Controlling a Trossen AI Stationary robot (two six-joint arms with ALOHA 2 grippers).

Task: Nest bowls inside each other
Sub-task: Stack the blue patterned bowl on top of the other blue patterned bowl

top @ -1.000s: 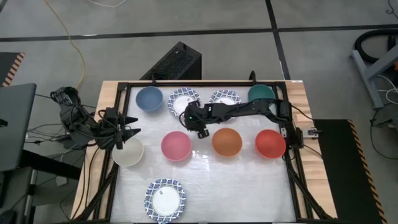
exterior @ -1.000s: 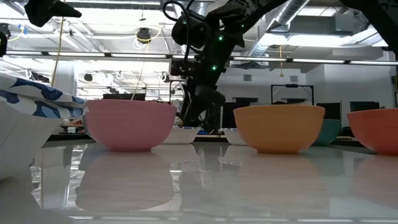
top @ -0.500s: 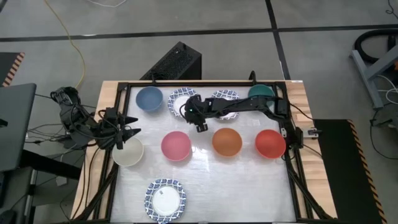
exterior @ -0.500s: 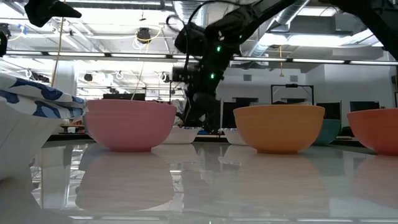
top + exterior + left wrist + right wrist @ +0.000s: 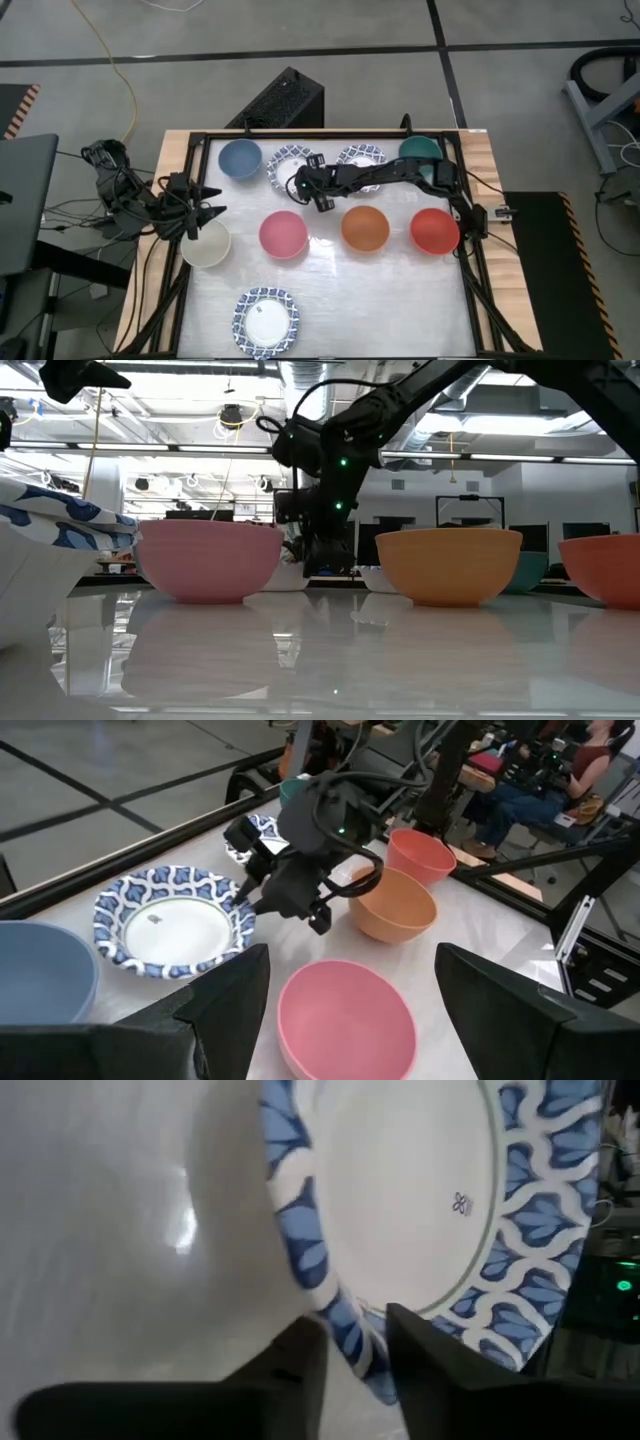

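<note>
Several bowls stand on the white table. Along the far side are a blue one [image 5: 240, 158], two white blue-patterned ones [image 5: 290, 162] [image 5: 360, 156] and a teal one [image 5: 420, 150]. In the middle row are pink [image 5: 283, 234], orange [image 5: 365, 228] and red [image 5: 434, 230]. My right gripper [image 5: 355, 1370] is closing on the rim of the left patterned bowl [image 5: 170, 925]. My left gripper [image 5: 215, 212] waits open at the left edge, above a cream bowl [image 5: 205, 245]. My right gripper has the patterned bowl's rim [image 5: 345, 1330] between its two fingers, on the bowl's near right side [image 5: 240, 908]. One finger [image 5: 430, 1360] is inside the bowl and one [image 5: 290, 1370] outside. The fingers slant down from the table's right. The bowl stands on the table.
A third blue-patterned bowl [image 5: 266, 320] sits near the front edge. A black frame [image 5: 300, 133] borders the table. A black box [image 5: 285, 100] stands on the floor beyond the far edge. People sit at desks in the room behind [image 5: 560, 770].
My right gripper has sunk and gone toward the far left, from above the gap between the pink and orange bowls onto the left patterned bowl's rim. It has tipped more steeply down. That bowl has shifted slightly to the left.
</note>
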